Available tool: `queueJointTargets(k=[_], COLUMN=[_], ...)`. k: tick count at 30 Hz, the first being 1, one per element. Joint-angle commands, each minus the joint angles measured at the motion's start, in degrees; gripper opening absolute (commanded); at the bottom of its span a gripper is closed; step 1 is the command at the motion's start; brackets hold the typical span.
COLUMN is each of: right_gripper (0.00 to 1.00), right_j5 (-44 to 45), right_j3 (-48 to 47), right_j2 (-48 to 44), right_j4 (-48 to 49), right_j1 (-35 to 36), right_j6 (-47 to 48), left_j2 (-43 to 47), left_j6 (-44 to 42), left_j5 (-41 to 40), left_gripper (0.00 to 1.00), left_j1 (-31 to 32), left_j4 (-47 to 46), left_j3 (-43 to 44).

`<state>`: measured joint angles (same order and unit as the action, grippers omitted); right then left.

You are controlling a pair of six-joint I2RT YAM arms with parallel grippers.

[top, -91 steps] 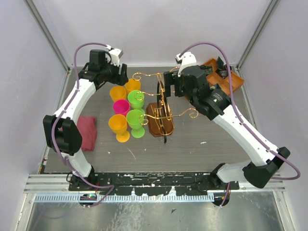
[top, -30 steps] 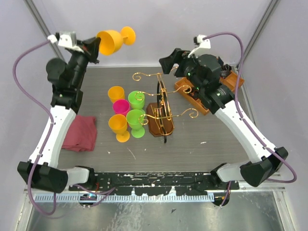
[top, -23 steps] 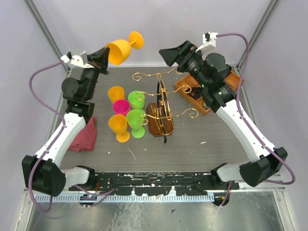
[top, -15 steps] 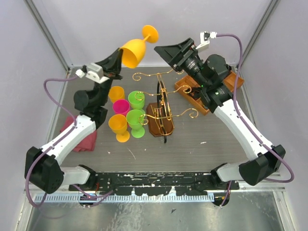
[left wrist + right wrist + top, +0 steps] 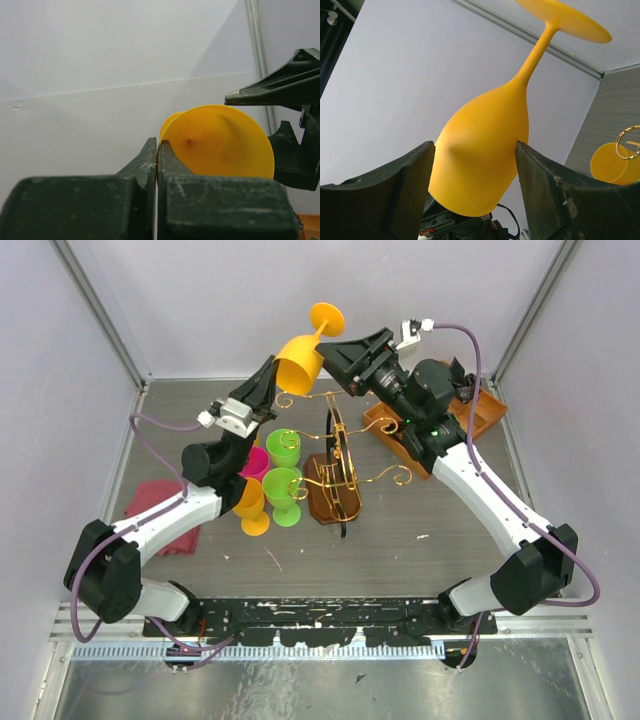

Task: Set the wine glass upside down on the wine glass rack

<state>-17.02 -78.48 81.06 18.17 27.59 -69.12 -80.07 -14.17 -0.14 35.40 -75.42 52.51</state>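
The orange wine glass [image 5: 300, 362] is held foot-up and tilted, high above the far end of the wine glass rack [image 5: 335, 455], and is not touching it. It is pinched at the bowl's rim by the left gripper [image 5: 272, 378], whose jaws are drawn almost together on the thin wall. The right gripper [image 5: 336, 352] is spread wide, with a finger [image 5: 407, 182] on each side of the bowl and gaps visible, so nothing is gripped by it.

A handover is judged to be in hand. If the left pinch is released before the right jaws are closed, the glass could be dropped onto the gold wire arms, or onto the coloured glasses [image 5: 283, 485] standing left of the rack. If the smooth, tapering bowl is squeezed off-centre, it may be squirted out or twisted — and the stem would then be misaligned with the rack's scrolled arms.
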Motion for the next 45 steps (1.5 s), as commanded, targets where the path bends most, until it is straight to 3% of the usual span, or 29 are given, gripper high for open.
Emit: queueJointTargets(k=[1,19,36,45], right_gripper=[0.71,0.68,0.55,0.33], right_j5=[2.0,-2.3,-6.7,-7.8], right_j3=[-0.5,-0.3,-0.6,-0.8], right_j2=[-2.1,2.4,5.5,5.5], right_j4=[3.5,11.7,16.2,16.6], right_j1=[0.4,-3.6,-3.6,-3.6], right_j6=[-0.3,-7.6,-10.8,-10.7], left_j2=[1.8,4.9,4.8,4.5], left_j6=[-2.7,-4.4,-4.9,-6.5], left_j5=[-0.2,1.7,3.1,3.1], left_gripper=[0.00,0.00,0.00,0.00], left_j1=[1.2,3.3,4.0,4.3], left_j4=[-4.1,-1.3,-0.3,0.6], left_j3=[-0.3,-1.6,-0.9,-0.6])
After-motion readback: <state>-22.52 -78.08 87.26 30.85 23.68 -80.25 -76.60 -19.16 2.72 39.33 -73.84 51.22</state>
